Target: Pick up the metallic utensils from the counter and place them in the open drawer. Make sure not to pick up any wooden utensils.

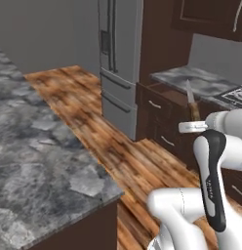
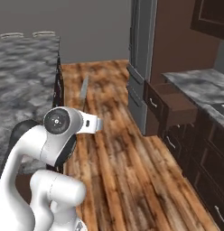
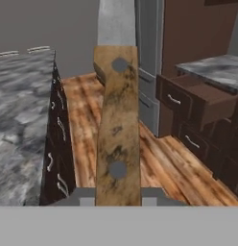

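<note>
Brown-handled knife (image 3: 117,139), silvery blade up, held in the claw (image 3: 118,199).

The knife (image 3: 117,120) has a brown wooden handle with dark blotches and two grey round dots, and a silvery grey blade. The bench (image 1: 40,146) is grey stone with black and pale marbled patches. The drawer (image 2: 175,104) is dark brown with a small silvery pull. The floor (image 2: 127,171) is orange-brown wood with dark streaks. The fridge (image 1: 118,63) is plain grey.
</note>
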